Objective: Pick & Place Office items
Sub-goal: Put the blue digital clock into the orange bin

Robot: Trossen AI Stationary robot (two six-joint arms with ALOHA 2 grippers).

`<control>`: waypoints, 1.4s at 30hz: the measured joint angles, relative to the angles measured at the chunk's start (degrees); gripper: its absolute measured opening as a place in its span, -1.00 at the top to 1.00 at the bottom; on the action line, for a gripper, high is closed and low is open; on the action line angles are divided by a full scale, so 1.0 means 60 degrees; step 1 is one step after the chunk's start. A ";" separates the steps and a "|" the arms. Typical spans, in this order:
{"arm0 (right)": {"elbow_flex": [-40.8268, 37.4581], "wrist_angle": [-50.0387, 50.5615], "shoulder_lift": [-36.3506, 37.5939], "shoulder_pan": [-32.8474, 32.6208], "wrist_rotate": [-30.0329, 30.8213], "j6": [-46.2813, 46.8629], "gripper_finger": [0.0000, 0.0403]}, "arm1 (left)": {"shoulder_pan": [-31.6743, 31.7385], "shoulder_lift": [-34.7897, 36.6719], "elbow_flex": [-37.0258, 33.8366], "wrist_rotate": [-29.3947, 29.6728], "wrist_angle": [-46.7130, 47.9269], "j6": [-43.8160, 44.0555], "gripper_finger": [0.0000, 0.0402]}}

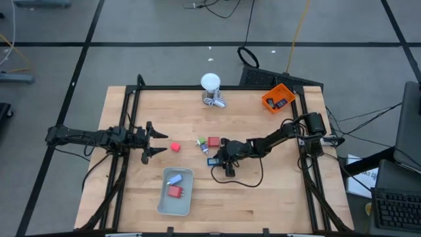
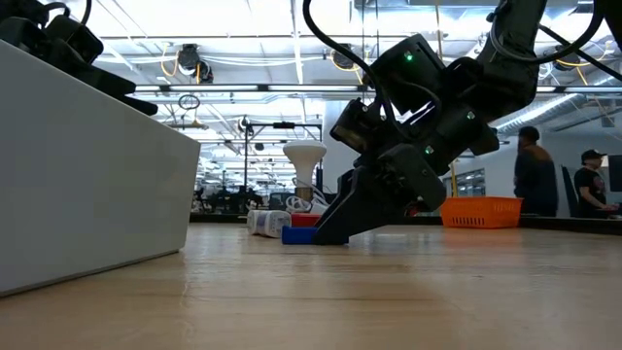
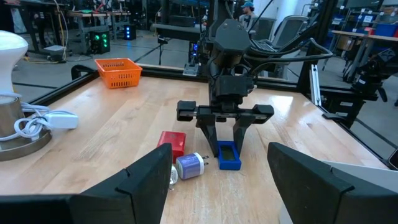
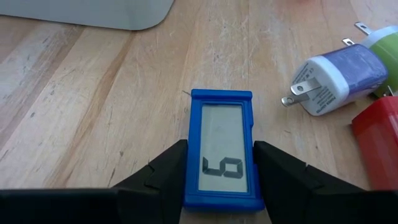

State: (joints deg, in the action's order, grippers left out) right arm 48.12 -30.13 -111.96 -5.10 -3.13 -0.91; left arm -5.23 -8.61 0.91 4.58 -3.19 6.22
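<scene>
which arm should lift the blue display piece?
Right. The right pincer already straddles the blue display piece, one finger at each side, on the table. The left pincer hangs open farther off, beyond the red block.

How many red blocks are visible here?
3: one red block near the left gripper, one beside the blue plastic counter that the right gripper grips, one inside the pale grey tray. Others may be hidden.
</scene>
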 joint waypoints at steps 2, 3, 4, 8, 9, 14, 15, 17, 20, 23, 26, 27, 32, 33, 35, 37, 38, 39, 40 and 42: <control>0.0000 0.0000 0.0000 0.0002 0.0003 0.0000 0.19 | 0.0002 0.0001 0.0000 0.0000 -0.0001 0.0000 -0.34; 0.0000 0.0000 0.0000 0.0002 0.0003 0.0000 0.19 | 0.0002 -0.0001 0.0000 0.0000 -0.0001 0.0000 -0.34; 0.0000 0.0000 0.0000 0.0000 0.0003 0.0000 0.21 | 0.0001 0.0001 0.0000 0.0000 -0.0003 0.0000 -0.34; 0.0000 0.0000 0.0000 0.0003 0.0003 0.0000 0.23 | 0.0001 0.0001 0.0000 0.0000 -0.0003 0.0003 -0.34; 0.0000 0.0000 0.0000 0.0004 0.0004 0.0000 0.23 | 0.0002 -0.0001 0.0000 0.0000 0.0000 0.0002 -0.34; 0.0000 0.0000 0.0000 0.0004 0.0006 0.0000 0.19 | 0.0001 0.0001 0.0000 0.0000 -0.0001 0.0001 -0.34; 0.0000 0.0000 0.0000 0.0004 0.0006 0.0000 0.19 | 0.0003 0.0001 0.0000 0.0000 -0.0003 0.0000 -0.34; 0.0000 0.0000 0.0000 0.0004 0.0006 0.0000 0.20 | 0.0000 0.0001 0.0000 0.0000 -0.0001 0.0001 -0.34; 0.0000 0.0000 0.0000 0.0004 0.0005 0.0000 0.22 | 0.0000 0.0000 0.0000 0.0000 -0.0001 0.0000 -0.34; 0.0000 0.0000 0.0000 0.0004 0.0004 0.0000 0.22 | 0.0000 0.0001 0.0000 0.0000 0.0001 0.0000 -0.34; 0.0000 0.0000 0.0000 0.0004 0.0006 0.0000 0.20 | 0.0004 0.0001 0.0000 0.0000 -0.0001 0.0000 -0.34; 0.0000 0.0000 0.0000 0.0004 0.0006 0.0000 0.20 | 0.0002 0.0000 0.0000 0.0000 -0.0001 0.0000 -0.34; 0.0003 0.0089 0.0159 0.0004 0.0006 0.0004 0.22 | 0.0004 0.0001 0.0000 0.0000 -0.0003 0.0000 -0.34; 0.0000 0.0098 0.0224 0.0004 0.0003 0.0004 0.22 | 0.0000 -0.0001 0.0000 0.0000 0.0000 0.0002 -0.34; 0.0000 0.0137 0.0350 0.0000 0.0003 -0.0044 0.22 | 0.0003 0.0001 0.0000 0.0000 -0.0003 0.0000 -0.34; -0.0021 0.0302 0.0532 0.0004 0.0006 -0.0069 0.21 | 0.0002 0.0001 0.0000 0.0000 -0.0003 0.0000 -0.34; -0.0022 0.0373 0.0613 0.0004 0.0010 -0.0070 0.20 | 0.0004 -0.0001 0.0000 0.0000 -0.0003 0.0000 -0.34; -0.0022 0.0475 0.0713 0.0004 0.0013 -0.0070 0.20 | 0.0002 -0.0001 0.0000 0.0000 -0.0003 0.0000 -0.34; -0.0022 0.0629 0.0821 0.0004 0.0013 -0.0073 0.20 | 0.0000 -0.0001 0.0000 0.0000 -0.0004 0.0000 -0.34; -0.0018 0.0921 0.1035 0.0004 0.0011 -0.0073 0.20 | 0.0001 -0.0003 0.0000 0.0000 -0.0003 0.0000 -0.34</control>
State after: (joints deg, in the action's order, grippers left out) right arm 48.01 -24.61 -105.75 -5.08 -3.06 -1.34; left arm -5.23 -8.62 0.91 4.58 -3.20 6.22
